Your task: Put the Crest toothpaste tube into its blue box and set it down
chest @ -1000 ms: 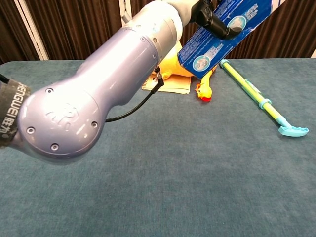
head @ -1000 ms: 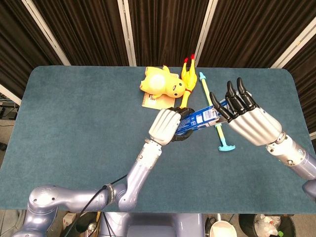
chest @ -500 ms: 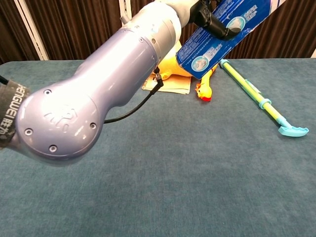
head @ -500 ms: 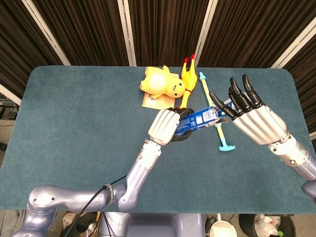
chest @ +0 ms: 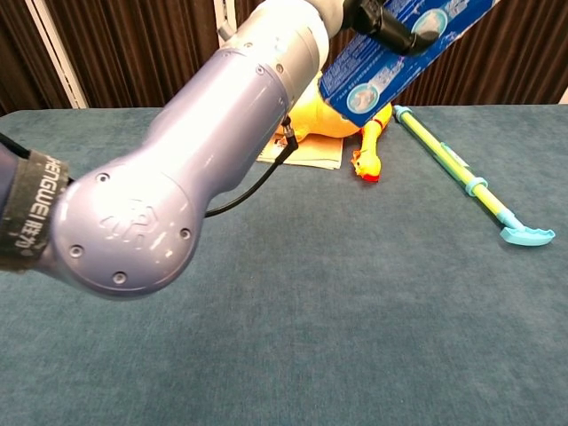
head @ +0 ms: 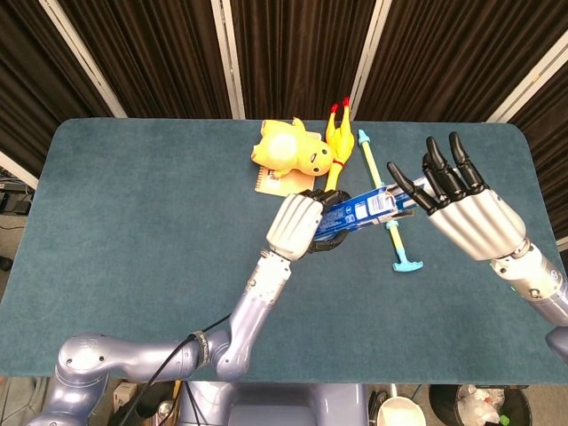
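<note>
Blue box [head: 366, 210], print unreadable, gripped by left hand [head: 298, 225]; right hand [head: 461, 209] spread.

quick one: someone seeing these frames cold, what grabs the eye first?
Probably the blue box, held up off the table near the middle by the left hand, with the right hand at its far end, fingers spread. Behind it, at the far edge of the teal table, bright yellow toys stand out: a chubby figure and a rubber chicken. In the chest view the left arm fills the foreground.
</note>
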Motion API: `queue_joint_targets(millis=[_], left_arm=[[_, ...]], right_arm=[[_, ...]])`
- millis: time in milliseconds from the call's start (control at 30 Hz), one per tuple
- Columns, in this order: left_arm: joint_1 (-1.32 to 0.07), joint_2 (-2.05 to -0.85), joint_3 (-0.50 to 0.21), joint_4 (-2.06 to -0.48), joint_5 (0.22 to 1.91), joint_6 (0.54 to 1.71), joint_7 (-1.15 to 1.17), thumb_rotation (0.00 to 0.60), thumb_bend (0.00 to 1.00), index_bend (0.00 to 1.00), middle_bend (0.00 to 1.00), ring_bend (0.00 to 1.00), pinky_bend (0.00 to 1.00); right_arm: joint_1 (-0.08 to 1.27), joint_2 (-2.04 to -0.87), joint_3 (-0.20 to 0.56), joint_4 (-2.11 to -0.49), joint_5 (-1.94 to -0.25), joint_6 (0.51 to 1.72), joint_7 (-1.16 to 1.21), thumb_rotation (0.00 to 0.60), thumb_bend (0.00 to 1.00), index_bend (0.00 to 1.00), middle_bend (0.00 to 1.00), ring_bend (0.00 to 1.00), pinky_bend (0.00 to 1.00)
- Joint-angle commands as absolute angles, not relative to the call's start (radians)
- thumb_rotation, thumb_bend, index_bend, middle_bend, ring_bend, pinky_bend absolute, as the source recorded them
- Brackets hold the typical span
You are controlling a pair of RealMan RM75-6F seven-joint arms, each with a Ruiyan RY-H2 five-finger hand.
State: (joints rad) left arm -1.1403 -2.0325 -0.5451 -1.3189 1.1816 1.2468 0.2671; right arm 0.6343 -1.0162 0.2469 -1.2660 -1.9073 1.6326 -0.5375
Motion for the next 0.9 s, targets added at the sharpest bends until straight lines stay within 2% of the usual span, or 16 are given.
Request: queue_joint_targets(millis=[33,333,900], left_arm=[[-1.155,-2.052,-0.558,-1.279,1.204,1.267,0.234,0.600,0.38,0.35,0.51,0.48,0.52],[-1.194,-2.094,-0.587,-1.209,1.222,1.285,0.178,0.600,0.39,0.34,0.50,0.47,0.52],[-1.224,-2.124,-0.593,-1.168,1.247,1.303,0.127,0.600,0.39,0.32,0.50,0.46,0.52]], right_arm=[[0.629,-1.015,0.244,-1.261,-1.913,1.644,-0.531,0.600,0.25,0.00,0.41,0.18,0.23],[0.624,-1.005,0.259,-1.262,-1.902,1.668,-0.512,0.600,0.25,0.00,0.41,0.18,0.23],[0.600,-1.004,0.283,-1.276,-1.863,1.724,-0.453,0.600,0.25,0.00,0.41,0.18,0.23]])
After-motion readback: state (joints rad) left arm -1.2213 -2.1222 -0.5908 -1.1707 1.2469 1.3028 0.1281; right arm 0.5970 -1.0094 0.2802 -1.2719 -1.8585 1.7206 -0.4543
